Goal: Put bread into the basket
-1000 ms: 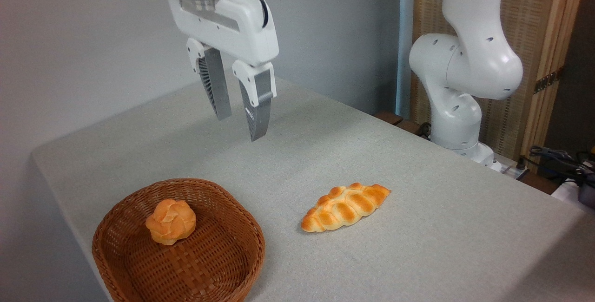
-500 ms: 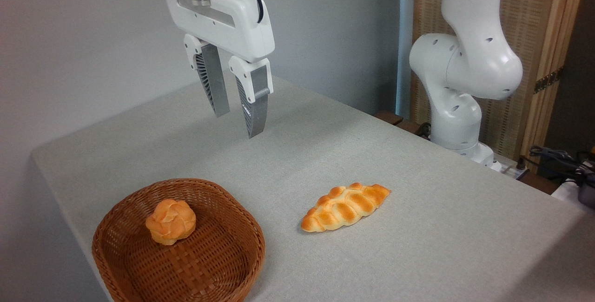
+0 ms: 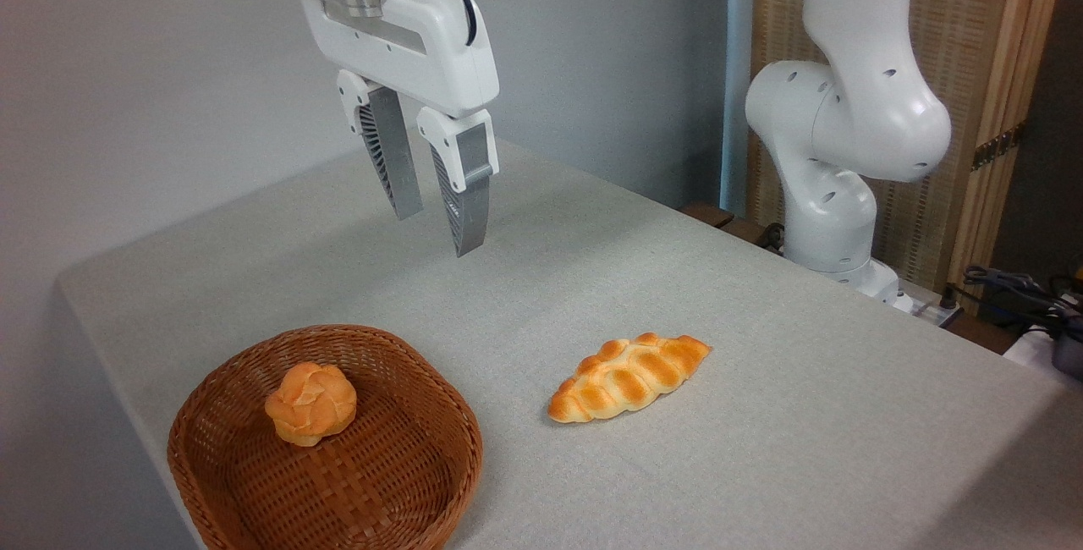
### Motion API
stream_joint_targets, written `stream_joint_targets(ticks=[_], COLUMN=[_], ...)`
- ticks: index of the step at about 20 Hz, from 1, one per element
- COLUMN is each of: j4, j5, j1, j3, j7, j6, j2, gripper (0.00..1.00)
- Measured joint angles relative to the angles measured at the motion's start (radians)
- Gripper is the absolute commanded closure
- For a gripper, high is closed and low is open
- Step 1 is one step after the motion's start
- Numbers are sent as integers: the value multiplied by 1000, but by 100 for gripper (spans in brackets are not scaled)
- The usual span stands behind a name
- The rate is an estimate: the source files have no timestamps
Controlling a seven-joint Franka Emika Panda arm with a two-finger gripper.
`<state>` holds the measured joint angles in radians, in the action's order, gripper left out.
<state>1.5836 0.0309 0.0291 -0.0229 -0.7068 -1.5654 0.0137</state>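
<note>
Sitting nearest to the camera, the wicker basket (image 3: 398, 482) is at the front left corner of the table (image 3: 761, 415), and its near rim is cut by the bottom edge of the picture. The round bun (image 3: 310, 403) lies inside this basket, on the woven floor, a little toward the back-left wall. It has a knotted, cracked top and a golden-orange colour, and nothing touches it from above.

To the right of the basket, apart from its rim, the braided loaf (image 3: 628, 376) lies directly on the grey tablecloth. It is long and pointed at both ends, and its right end points away from the basket and a little toward the back.

Behind the basket and high above the cloth, the gripper (image 3: 438, 230) hangs in the air, with its fingers pointing down. The two grey ribbed fingers (image 3: 391, 162) have a wide gap between them, so the jaws stand fully open and hold nothing. The gripper is well above the basket and further back than the bun.

Far to the right of the basket, past the back edge of the table, the white robot base (image 3: 833, 169) stands in front of a woven screen (image 3: 956, 68). Some dark cables (image 3: 1015, 292) lie near the right edge.
</note>
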Motion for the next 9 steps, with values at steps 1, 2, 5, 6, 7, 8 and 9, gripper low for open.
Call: stream_joint_targets(ticks=[1, 2, 5, 6, 7, 8, 9], j4=[0, 0, 0, 0, 0, 0, 0], j5=[-3, -8, -26, -27, -27, -27, -27], j1=[1, 1, 4, 4, 4, 4, 4], j3=[0, 0, 0, 0, 0, 0, 0], j7=[0, 0, 0, 0, 0, 0, 0], j6=[0, 0, 0, 0, 0, 0, 0], j2=[-1, -1, -3, -3, -3, -3, -3], gripper=[0, 0, 0, 0, 0, 0, 0])
